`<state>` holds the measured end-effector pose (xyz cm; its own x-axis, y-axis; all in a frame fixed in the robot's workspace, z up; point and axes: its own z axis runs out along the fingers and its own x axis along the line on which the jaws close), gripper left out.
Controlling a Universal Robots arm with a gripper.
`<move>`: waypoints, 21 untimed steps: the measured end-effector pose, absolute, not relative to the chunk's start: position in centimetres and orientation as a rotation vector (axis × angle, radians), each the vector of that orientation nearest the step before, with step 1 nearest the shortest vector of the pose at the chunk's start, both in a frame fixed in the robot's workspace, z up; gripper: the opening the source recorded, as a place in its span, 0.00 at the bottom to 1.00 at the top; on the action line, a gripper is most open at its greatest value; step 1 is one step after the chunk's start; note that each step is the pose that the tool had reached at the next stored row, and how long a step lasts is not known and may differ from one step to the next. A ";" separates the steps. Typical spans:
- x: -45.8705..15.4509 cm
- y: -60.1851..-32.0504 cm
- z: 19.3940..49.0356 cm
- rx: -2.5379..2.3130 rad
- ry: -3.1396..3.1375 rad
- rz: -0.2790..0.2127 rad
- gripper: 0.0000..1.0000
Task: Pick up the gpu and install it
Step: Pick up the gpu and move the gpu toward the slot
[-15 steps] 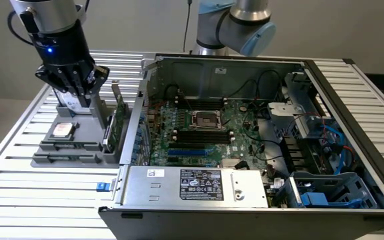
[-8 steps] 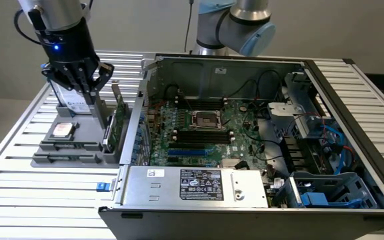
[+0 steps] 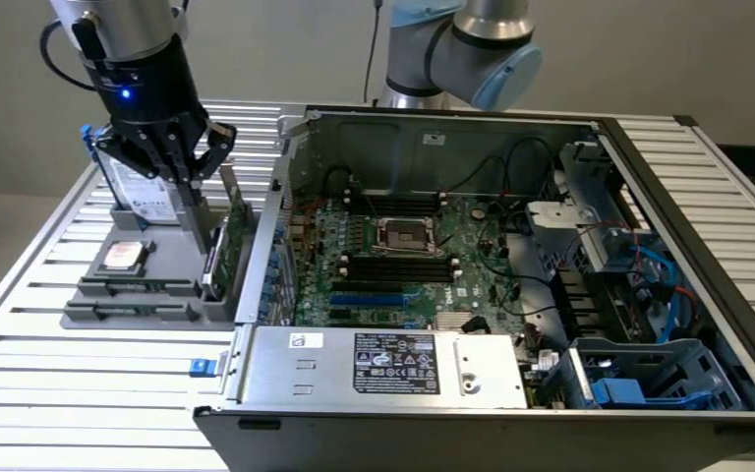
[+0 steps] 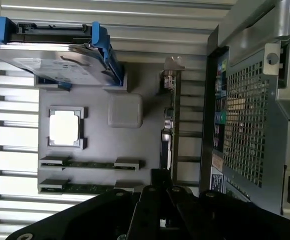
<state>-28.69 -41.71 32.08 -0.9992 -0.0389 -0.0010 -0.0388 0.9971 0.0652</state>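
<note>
The fingertips of the gripper (image 3: 181,172) are hard to make out. In the exterior view they merge with the grey holder (image 3: 89,310) behind them, and in the wrist view the dark body of the gripper (image 4: 159,187) covers the place where they end. The fingers are pressed together, and the edge of the card is not between them. The upper part of the arm (image 3: 463,49) is cut off by the edge of the picture.

The gpu (image 3: 227,241) stands on its long edge in the holder, not lifted. It is on the side of the holder nearest the computer case (image 3: 483,128). In the exterior view it lies at about 4 o'clock from the gripper, very near it. The wrist view shows the gpu (image 4: 173,125) edge-on as a thin green line, with its metal bracket (image 4: 172,64) at the far end and the fingers at the near end.

The wrist points straight down over the holder, at 9 o'clock from the case. The elbow is behind the case at 12 o'clock.

At 8 o'clock from the gripper the hard drive (image 3: 142,197) stands upright. The motherboard (image 3: 391,256) lies inside the open case.
</note>
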 end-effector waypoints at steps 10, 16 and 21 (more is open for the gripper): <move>-28.6 -41.7 31.2 0.061 -3.140 -0.102 0.42; -28.6 -41.7 30.1 0.062 -3.144 -0.103 0.42; -28.5 -41.7 29.5 0.062 -3.152 -0.102 0.42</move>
